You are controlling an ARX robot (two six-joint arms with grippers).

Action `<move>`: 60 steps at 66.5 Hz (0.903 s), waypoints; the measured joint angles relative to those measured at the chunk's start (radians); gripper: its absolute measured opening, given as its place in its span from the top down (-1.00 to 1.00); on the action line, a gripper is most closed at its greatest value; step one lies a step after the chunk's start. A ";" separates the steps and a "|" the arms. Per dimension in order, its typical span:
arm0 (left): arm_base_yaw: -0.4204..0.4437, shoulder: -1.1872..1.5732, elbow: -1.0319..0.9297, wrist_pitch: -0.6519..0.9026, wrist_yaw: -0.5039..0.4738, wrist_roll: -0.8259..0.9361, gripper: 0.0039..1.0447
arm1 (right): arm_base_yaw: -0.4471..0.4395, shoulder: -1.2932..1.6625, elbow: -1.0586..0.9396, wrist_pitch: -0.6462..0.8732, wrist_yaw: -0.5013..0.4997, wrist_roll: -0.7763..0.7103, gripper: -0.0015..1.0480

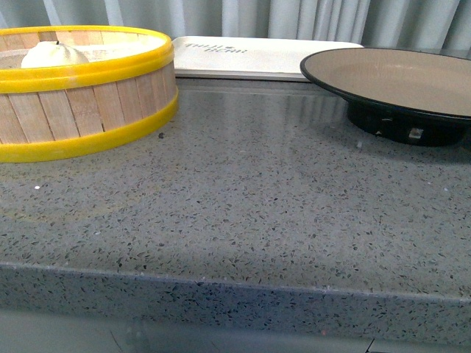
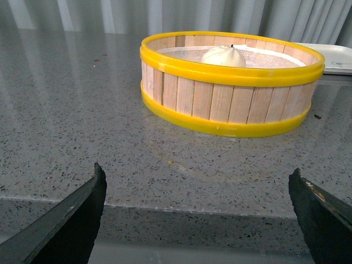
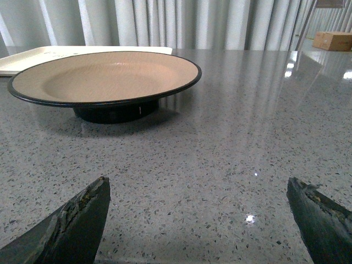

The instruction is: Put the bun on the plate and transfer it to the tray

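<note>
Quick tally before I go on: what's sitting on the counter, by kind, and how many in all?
Bun: 1
Steamer basket: 1
Plate: 1
Tray: 1
Total: 4

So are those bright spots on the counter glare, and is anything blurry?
Right wrist view: yes, small glints on the countertop, plus pale streaky reflections. Front view: the bun looks washed out, soft shadow under the plate. Left wrist view: the steamer is sharp.

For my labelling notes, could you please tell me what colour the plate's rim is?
Black. The plate shows best in the right wrist view.
</note>
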 joint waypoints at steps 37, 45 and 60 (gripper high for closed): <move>0.000 0.000 0.000 0.000 0.000 0.000 -0.88 | 0.000 0.000 0.000 0.000 0.000 0.000 -0.84; 0.000 0.000 0.000 0.000 0.000 0.000 -0.88 | 0.000 0.000 0.000 0.000 0.000 0.000 -0.84; 0.109 0.335 0.243 -0.506 0.169 -0.095 -0.88 | 0.001 0.000 0.000 0.000 -0.001 0.000 -0.84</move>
